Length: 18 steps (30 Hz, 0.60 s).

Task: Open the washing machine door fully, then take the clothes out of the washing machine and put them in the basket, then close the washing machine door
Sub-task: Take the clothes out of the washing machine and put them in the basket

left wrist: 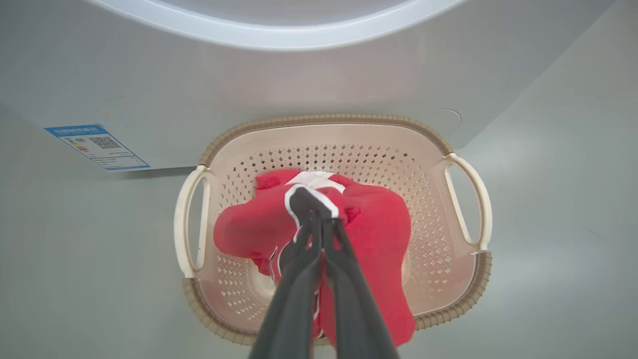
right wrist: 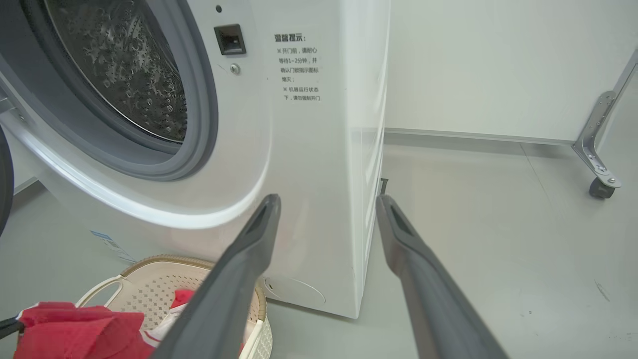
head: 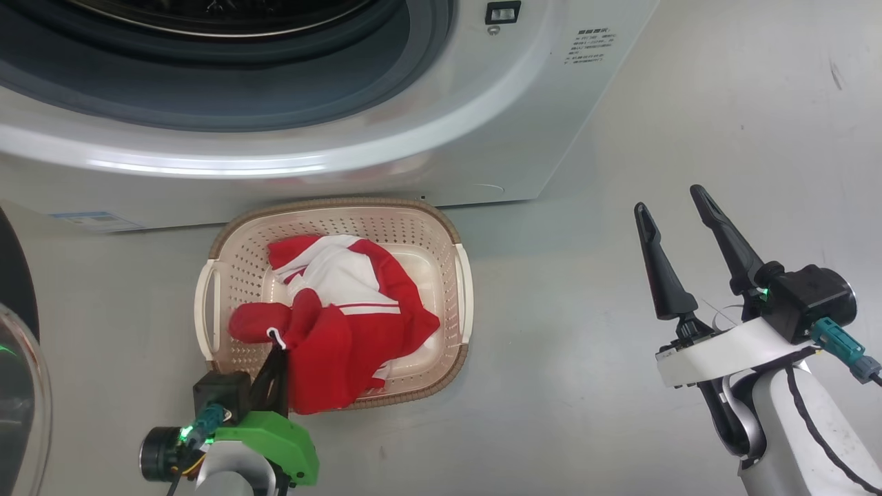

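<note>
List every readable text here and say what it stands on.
"温馨提示:" heads the grey printed notice on the big white washing machine's front.
"机器运行状态下,请勿强制开门" is among its smaller lines.
Small blue label, low on that front: QR code, print too small to read.
Red jerseys: no lettering shows.

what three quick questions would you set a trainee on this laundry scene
1. True or false: the left hand is shut on the clothes.
2. Pick one: the right hand is A) open and empty, B) shut on a sock, C) reaching inside the drum.
3. Fill in: the washing machine door stands ___, with the basket on the floor in front of the washing machine.

Key: 1 true; 2 A; 3 open.
</note>
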Available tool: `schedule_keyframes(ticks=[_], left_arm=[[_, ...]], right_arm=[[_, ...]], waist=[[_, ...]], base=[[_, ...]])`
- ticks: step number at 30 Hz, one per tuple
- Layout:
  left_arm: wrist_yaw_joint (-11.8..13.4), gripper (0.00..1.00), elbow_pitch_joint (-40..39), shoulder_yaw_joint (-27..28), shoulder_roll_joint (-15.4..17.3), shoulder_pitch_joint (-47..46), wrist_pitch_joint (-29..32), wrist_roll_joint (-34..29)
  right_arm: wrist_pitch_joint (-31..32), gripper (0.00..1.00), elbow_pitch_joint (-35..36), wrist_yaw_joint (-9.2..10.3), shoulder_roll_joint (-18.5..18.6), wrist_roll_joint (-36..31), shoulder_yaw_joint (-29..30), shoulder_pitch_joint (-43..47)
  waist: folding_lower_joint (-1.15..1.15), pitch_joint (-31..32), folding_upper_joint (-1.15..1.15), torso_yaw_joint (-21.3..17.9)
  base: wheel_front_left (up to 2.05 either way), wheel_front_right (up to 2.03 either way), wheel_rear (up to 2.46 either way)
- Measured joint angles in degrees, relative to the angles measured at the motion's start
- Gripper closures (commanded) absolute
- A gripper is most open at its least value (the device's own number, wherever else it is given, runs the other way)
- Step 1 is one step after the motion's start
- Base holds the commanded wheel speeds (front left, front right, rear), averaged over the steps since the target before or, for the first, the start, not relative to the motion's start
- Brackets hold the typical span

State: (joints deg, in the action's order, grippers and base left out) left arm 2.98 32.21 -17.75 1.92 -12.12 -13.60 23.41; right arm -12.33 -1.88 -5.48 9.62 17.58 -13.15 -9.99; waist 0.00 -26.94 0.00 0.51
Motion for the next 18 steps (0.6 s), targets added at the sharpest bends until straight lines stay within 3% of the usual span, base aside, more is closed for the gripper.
schedule_keyframes(ticks=[18], left_arm=[[0.01,1.0,11.71,-0.14,-0.01,-12.23,5.05,0.14]], right_arm=[[0.43,0.0,1.09,-0.38,-0.44,0.03,-0.78,-1.03]], waist=[[0.0,-3.7,0.0,-4.02]], base=[[0.0,0.0,0.0]])
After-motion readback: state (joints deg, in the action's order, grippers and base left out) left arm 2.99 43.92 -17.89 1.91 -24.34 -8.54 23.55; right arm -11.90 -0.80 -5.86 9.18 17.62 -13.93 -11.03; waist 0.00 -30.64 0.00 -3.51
